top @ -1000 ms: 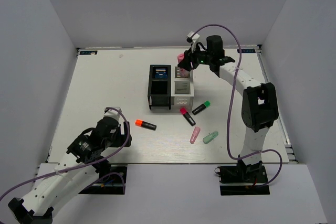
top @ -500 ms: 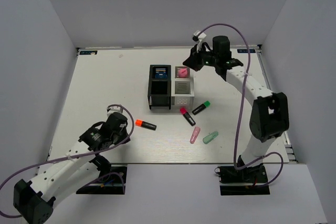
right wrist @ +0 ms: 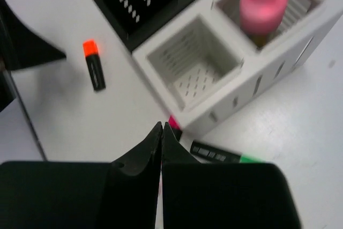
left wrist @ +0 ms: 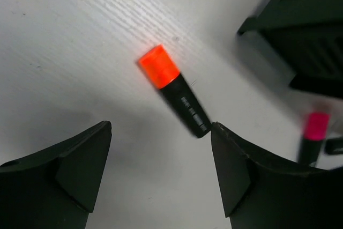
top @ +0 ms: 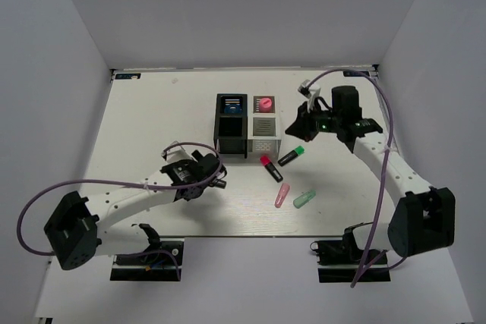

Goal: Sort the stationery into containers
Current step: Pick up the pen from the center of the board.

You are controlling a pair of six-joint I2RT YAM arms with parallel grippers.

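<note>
Jaws of the left gripper [left wrist: 161, 132] stand wide apart, low over the white table [top: 152, 127], straddling a black marker with orange cap [left wrist: 174, 89] that lies flat and ungripped (butt end just beside one finger; contact unclear). Jaws of the right gripper [right wrist: 162, 130] are pressed together on nothing, hovering just right of the white slotted two-cell organiser [top: 264, 144]. Its far cell holds a pink round-topped tube [top: 264, 103]. Joined to its left is a black slotted organiser [top: 230, 146] with a blue round pot [top: 231, 105] in the far cell. In front of the white organiser lie a red-capped black marker [top: 270, 168] and a green-capped black marker [top: 291, 156], and further in front a pink capsule [top: 282, 195] and a mint-green capsule [top: 304, 199]. The orange-capped marker lies front-left of it.
</note>
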